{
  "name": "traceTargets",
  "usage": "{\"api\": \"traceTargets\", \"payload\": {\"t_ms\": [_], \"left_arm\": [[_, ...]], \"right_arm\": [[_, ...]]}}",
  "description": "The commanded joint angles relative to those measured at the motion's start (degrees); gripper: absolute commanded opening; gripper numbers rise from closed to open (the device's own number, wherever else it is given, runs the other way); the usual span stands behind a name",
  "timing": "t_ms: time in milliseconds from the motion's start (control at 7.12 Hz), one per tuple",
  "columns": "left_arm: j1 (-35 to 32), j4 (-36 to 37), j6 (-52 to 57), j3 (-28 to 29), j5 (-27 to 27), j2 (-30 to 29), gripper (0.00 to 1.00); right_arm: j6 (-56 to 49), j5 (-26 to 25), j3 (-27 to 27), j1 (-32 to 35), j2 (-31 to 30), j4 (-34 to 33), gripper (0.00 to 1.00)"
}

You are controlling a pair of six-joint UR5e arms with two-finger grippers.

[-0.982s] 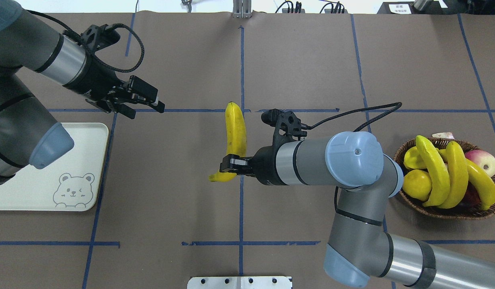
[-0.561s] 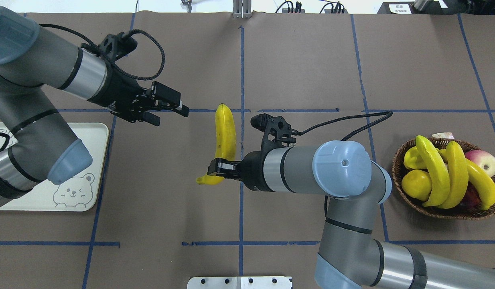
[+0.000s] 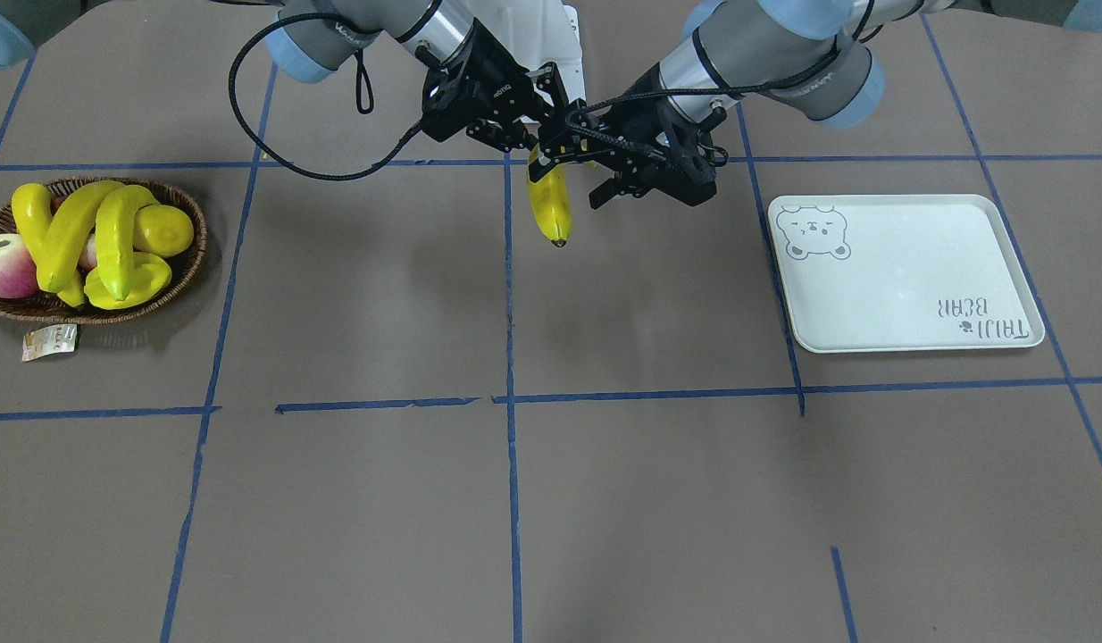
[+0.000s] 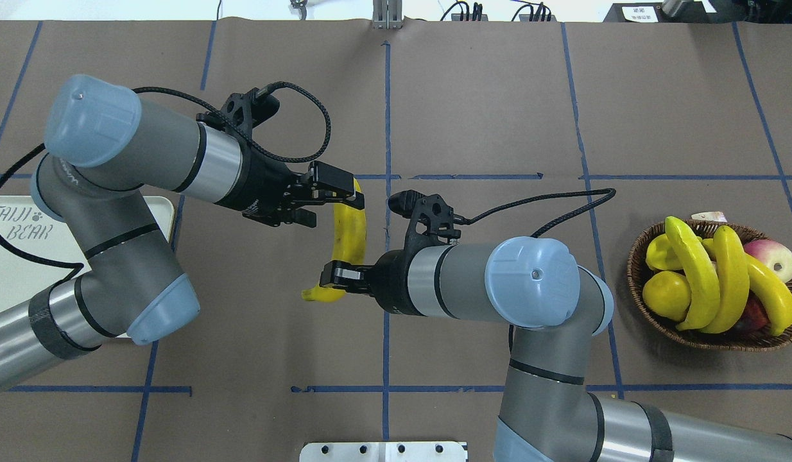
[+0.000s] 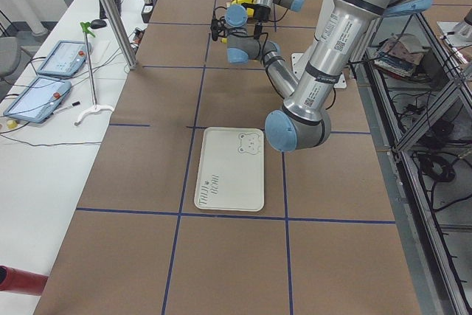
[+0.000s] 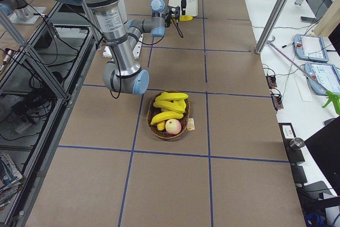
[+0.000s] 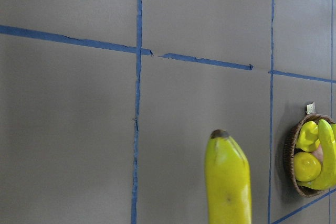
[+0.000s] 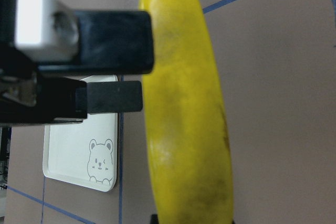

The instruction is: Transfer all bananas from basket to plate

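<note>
The left arm (image 4: pixel 171 151) and right arm (image 4: pixel 460 282) are built of matt grey tubes, with rounded pale-blue caps (image 4: pixel 91 122) at the joints, thin black seams between segments and a polished silver band (image 4: pixel 219 163) ahead of each black wrist. A black braided cable (image 4: pixel 306 128) loops out from a black bracket (image 4: pixel 242 112) on each wrist. The left gripper (image 4: pixel 328 208) and right gripper (image 4: pixel 328 277) are black with two blocky fingers. Small white lettering (image 3: pixel 500 89) marks the right one's body.

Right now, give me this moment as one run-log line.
right gripper: shut on glossy yellow toy banana | left gripper: open at its free end | brown wicker basket: three bananas | pale bear-print plate: none
</note>
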Motion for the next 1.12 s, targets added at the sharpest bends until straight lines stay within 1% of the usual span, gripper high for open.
{"api": "traceTargets", "payload": {"t_ms": [0, 140, 281, 561, 702, 842, 982], "left_arm": [[1.46, 0.12, -0.23, 0.09, 1.77, -0.26, 0.79], [2.33, -0.05, -0.23, 0.61, 1.77, -0.18, 0.66], [2.34, -0.05, -0.32, 0.61, 1.77, -0.26, 0.57], [2.34, -0.05, -0.32, 0.61, 1.77, -0.18, 0.51], [2.34, -0.05, -0.32, 0.53, 1.77, -0.26, 0.44], [2.34, -0.05, -0.32, 0.44, 1.77, -0.26, 0.35], [2.34, -0.14, -0.32, 0.44, 1.77, -0.26, 0.23]], "right_arm": [[0.07, 0.0, 0.16, -0.09, 0.01, 0.03, 0.12], [0.07, -0.08, 0.16, -0.09, 0.01, 0.03, 0.12], [0.07, -0.09, 0.16, -0.09, -0.08, 0.03, 0.12], [0.07, -0.09, 0.16, -0.36, -0.08, 0.03, 0.12], [0.07, -0.09, 0.16, -0.44, 0.01, 0.03, 0.12], [0.07, -0.09, 0.16, -0.45, -0.08, 0.03, 0.13], [0.16, -0.09, 0.16, -0.53, 0.01, 0.03, 0.13]]}}
